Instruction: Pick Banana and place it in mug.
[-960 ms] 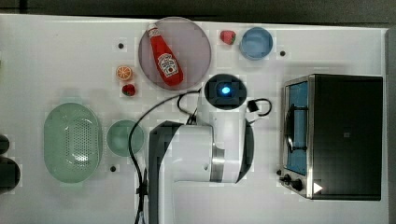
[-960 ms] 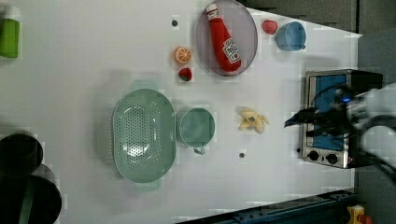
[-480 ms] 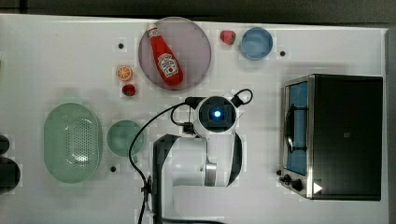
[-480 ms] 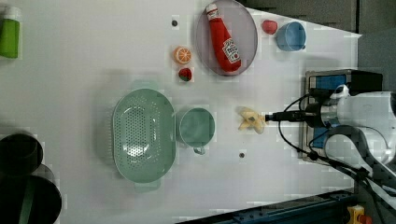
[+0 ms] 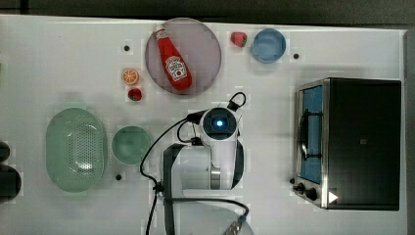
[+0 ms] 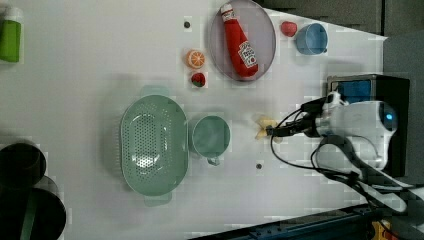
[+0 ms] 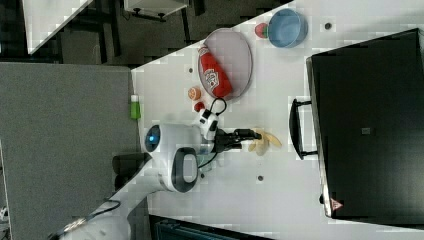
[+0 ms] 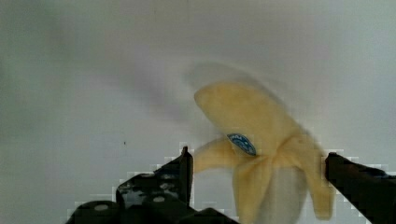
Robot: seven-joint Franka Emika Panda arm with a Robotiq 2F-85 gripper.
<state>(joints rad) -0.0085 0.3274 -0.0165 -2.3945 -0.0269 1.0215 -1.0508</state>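
Since the earlier frame our arm has come down over the banana (image 8: 261, 140) beside the mug (image 6: 211, 136) on the counter (image 5: 58, 58), jaws wide astride it, so we should lower squarely before closing.

since the earlier pictures the arm (image 5: 218, 147) lowers nearly straight down over the table. in the left view the gripper (image 6: 274, 132) travels from beside the toaster oven (image 6: 367, 90) toward the left view's left and now sits right at the banana (image 6: 263, 127). in the top view the wrist slides toward the top view's bottom.
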